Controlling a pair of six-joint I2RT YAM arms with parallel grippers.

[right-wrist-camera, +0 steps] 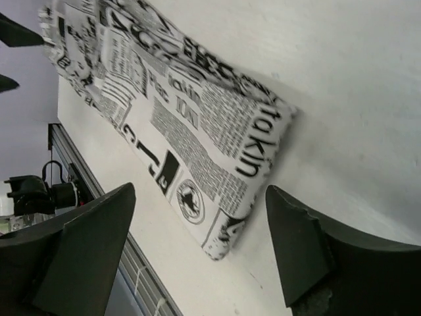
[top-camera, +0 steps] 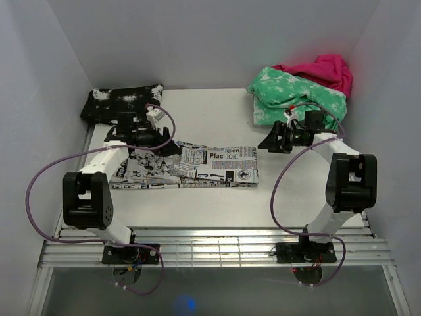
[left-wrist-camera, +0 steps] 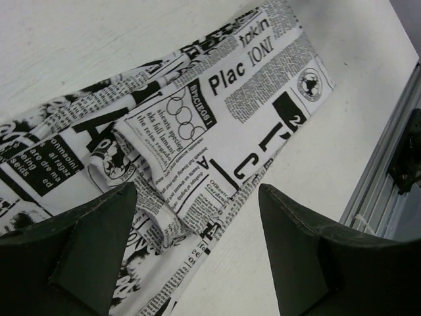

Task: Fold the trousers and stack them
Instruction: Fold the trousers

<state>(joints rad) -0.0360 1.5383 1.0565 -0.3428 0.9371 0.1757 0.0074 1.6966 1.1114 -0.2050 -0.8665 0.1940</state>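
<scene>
Trousers (top-camera: 191, 168) long axis L–R. L gripper (top-camera: 166, 147) over their left part, nearer; R gripper (top-camera: 268, 141) just past right end. Both released, empty.

One pair of newspaper-print trousers (top-camera: 197, 170), one black white-speckled folded garment (top-camera: 122, 102), one green-and-white mottled garment (top-camera: 296, 95), one pink garment (top-camera: 323, 70), and two robot arms (top-camera: 89, 197) (top-camera: 348, 181)

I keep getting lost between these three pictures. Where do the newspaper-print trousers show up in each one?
Top external: the trousers lie flat across the middle of the picture.
Left wrist: they fill the left and centre.
Right wrist: they run from the upper left to the centre.
Shared landmark: the bold "takin" lettering at the folded end.
</scene>
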